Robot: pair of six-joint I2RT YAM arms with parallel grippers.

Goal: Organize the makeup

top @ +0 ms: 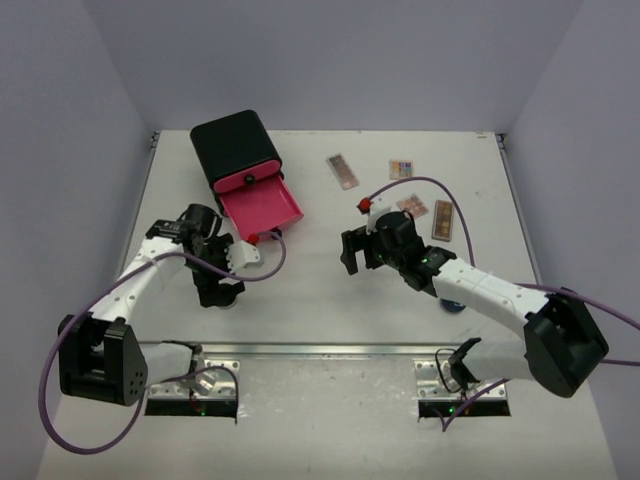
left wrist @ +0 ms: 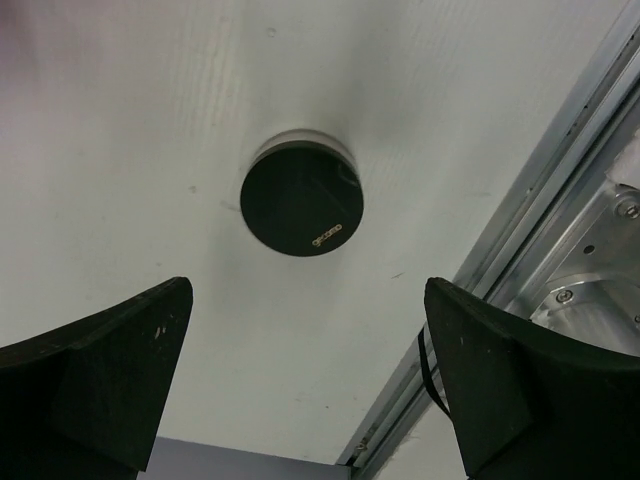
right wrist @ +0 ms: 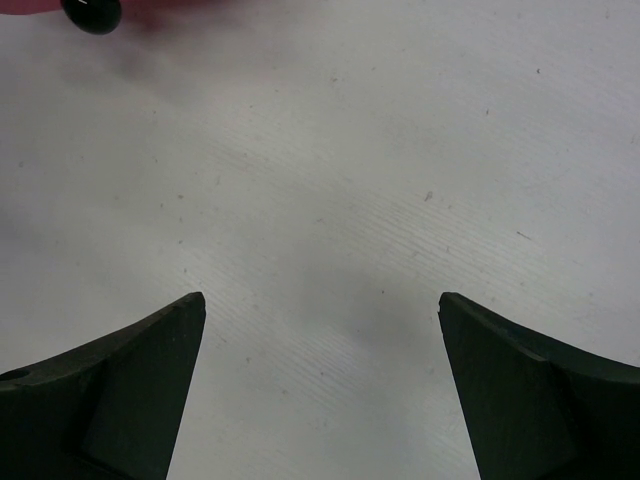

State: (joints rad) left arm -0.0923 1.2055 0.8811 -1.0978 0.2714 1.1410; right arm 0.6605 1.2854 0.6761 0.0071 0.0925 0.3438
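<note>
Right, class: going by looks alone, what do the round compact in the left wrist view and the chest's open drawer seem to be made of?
Round compact: probably plastic, matte black; the lid looks smooth and dull, with small gold printed lettering. Open drawer: likely plastic or painted board, bright pink; even colour, thin straight walls, too small to settle which.

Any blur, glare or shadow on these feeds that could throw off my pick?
Left wrist: round black compact sharp, gold lettering visible, no glare; black fingers slightly soft. Right wrist: white table carries one faint shadow; pink drawer edge at the top is blurred. Top external: even light, soft shadows, small palettes low on detail.
</note>
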